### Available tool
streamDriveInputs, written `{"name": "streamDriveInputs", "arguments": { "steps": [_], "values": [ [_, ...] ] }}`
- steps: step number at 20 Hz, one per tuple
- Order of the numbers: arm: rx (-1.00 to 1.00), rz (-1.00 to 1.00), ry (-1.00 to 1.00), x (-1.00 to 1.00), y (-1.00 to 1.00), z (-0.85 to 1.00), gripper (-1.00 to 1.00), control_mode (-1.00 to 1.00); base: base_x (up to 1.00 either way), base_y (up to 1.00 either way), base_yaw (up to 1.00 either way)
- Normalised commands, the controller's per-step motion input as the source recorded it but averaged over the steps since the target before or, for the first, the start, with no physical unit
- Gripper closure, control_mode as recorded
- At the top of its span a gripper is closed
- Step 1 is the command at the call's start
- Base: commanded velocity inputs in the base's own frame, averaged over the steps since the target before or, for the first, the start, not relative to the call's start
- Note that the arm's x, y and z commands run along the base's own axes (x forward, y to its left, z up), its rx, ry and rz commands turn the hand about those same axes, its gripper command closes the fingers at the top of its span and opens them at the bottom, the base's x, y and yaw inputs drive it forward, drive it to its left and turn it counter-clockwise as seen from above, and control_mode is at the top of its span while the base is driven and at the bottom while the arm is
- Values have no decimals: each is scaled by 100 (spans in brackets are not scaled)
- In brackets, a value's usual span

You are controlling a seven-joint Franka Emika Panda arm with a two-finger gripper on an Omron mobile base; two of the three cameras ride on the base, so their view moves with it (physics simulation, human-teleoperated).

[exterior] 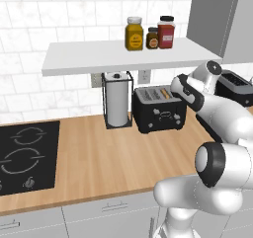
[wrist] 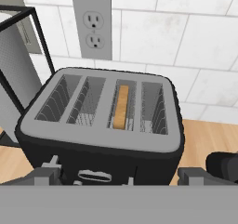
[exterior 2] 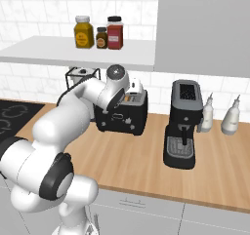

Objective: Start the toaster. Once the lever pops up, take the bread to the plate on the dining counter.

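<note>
I've got my gripper point(wrist: 119, 176) fingers spread wide, holding nothing; the toaster point(wrist: 100, 125) sits just ahead between them, bread point(wrist: 121, 107) down in its third slot. Lever already pressed, I judge; toasting and carrying remain

Kitchen, tiled wall, wooden counter point(exterior: 108, 158), hob point(exterior: 27, 155), toaster point(exterior: 159, 108), coffee machine point(exterior 2: 183, 124)
</note>
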Motion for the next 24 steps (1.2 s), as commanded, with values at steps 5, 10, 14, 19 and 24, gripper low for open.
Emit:
{"name": "streamDriveInputs", "arguments": {
  "steps": [5, 10, 14, 19, 24],
  "values": [
    [0, 0, 0, 0, 0, 0, -100, -100, 0, 0, 0],
    [0, 0, 0, 0, 0, 0, -100, -100, 0, 0, 0],
    [0, 0, 0, 0, 0, 0, -100, -100, 0, 0, 0],
    [0, 0, 0, 0, 0, 0, -100, -100, 0, 0, 0],
    [0, 0, 0, 0, 0, 0, -100, -100, 0, 0, 0]
  ]
}}
